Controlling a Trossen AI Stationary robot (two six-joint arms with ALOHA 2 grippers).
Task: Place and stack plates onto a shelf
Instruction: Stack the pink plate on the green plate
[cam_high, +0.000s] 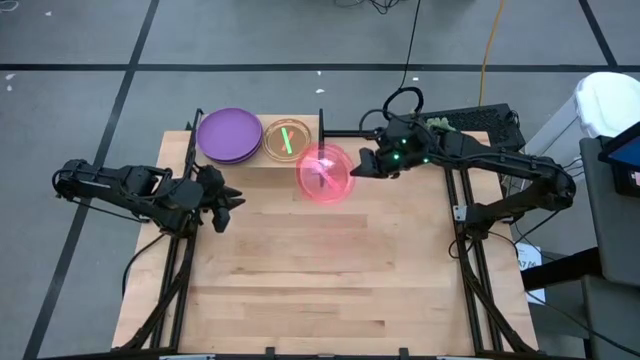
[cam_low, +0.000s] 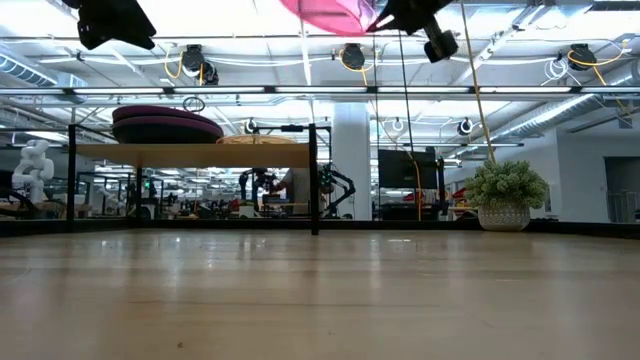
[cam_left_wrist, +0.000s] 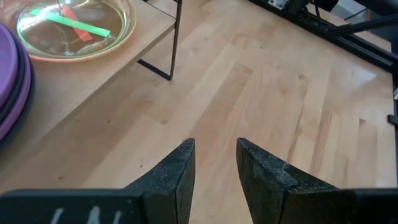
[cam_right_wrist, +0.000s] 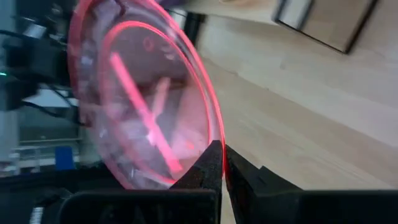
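Our right hand (cam_high: 362, 164) pinches 1 pink plate (cam_high: 325, 173) by its rim, held in the air just beside the shelf (cam_high: 256, 165), which carries purple plates (cam_high: 229, 135) and a clear amber-rimmed plate (cam_high: 287, 139). We judge it light, stiff and slippery; an edge grip suits. Our left hand (cam_high: 226, 203), fingers parted and empty, waits over the counter (cam_high: 320, 270).
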